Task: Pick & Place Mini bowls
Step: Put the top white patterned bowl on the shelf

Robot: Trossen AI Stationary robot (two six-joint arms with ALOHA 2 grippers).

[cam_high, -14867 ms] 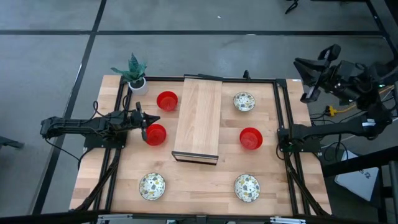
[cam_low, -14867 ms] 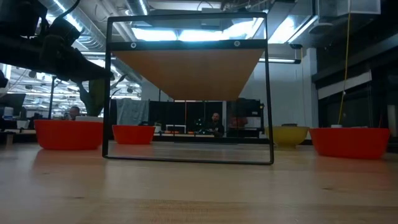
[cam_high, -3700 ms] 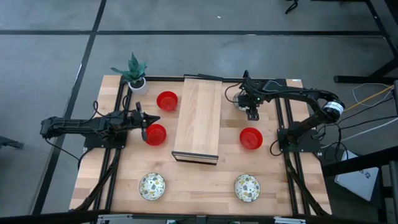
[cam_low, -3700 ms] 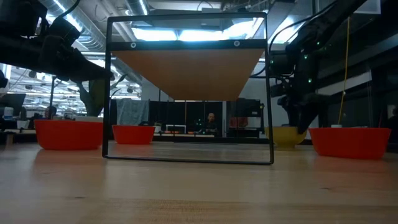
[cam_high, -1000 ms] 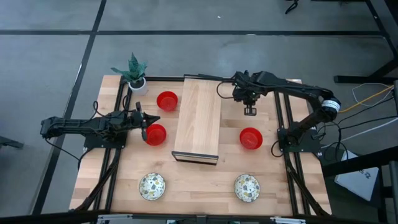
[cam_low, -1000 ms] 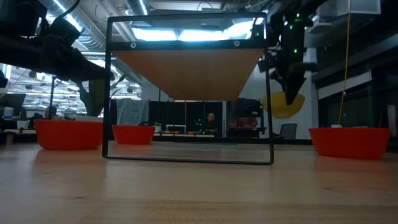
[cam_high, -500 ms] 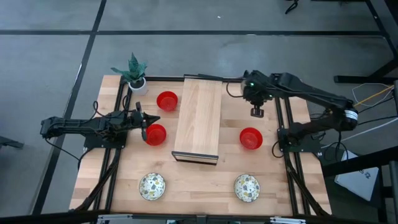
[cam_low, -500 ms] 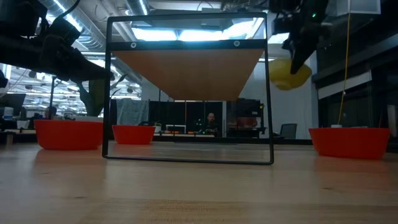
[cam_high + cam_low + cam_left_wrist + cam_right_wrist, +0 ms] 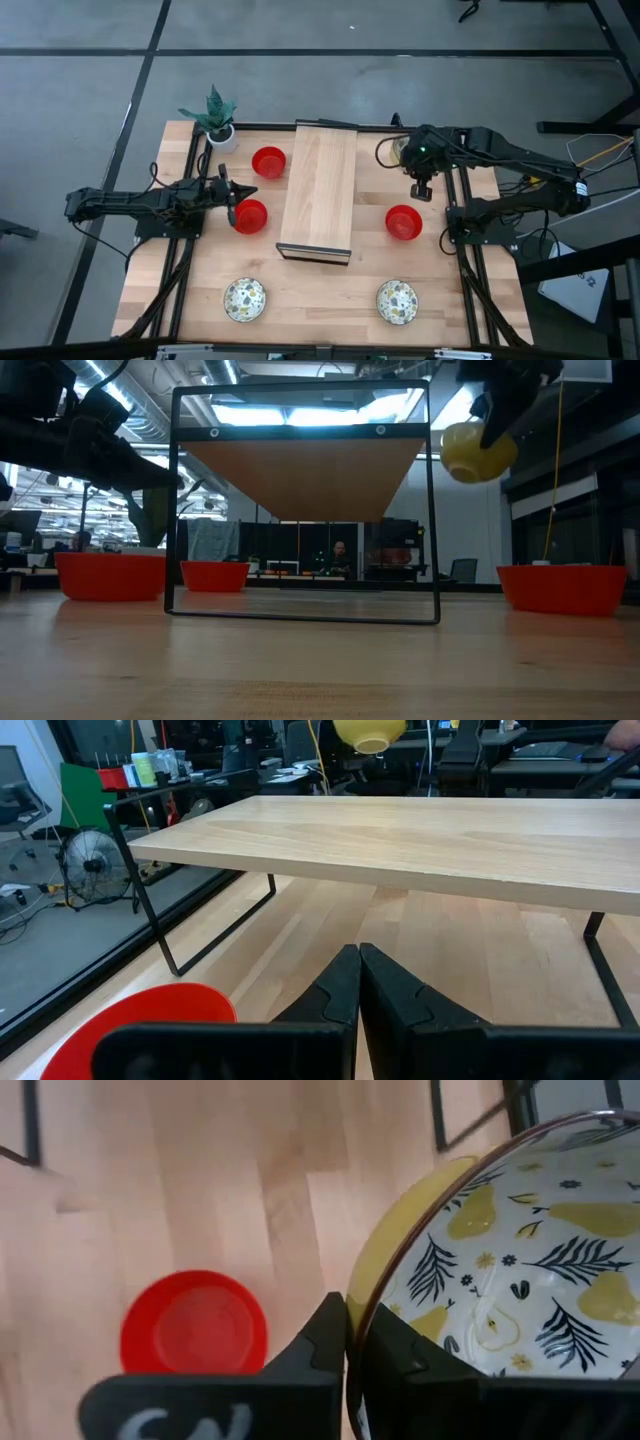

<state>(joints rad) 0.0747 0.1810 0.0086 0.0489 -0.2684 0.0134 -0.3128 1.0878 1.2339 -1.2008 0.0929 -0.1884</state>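
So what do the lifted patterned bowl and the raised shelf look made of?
Patterned bowl: probably glazed ceramic, judging by its glossy printed pears and leaves inside and yellow outside; melamine is possible. It hangs from the right gripper. Raised shelf: pale matt wood with visible grain, on thin black metal legs.

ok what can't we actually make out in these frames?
- Patterned bowl in the right claw: right wrist view's edge cuts it off; in the high view the arm covers it.
- Left claw: low view shows only a dark, unclear shape.
- Red bowl: left wrist view, partly behind the claw.
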